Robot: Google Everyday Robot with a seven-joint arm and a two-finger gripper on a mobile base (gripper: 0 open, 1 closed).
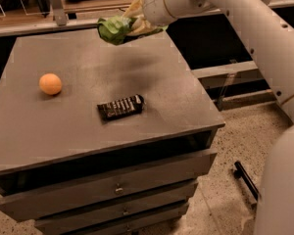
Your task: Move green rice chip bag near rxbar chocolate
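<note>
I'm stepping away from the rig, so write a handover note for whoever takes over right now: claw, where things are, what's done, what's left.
Claw: shut on the green bag, held in the air above the far edge of the table.
Black bar: flat on the table near the front edge, apart from the bag.
Orange ball: on the table's left side, not part of the job.
Done: bag picked up.
Left: bring the bag down beside the bar, then let go.
</note>
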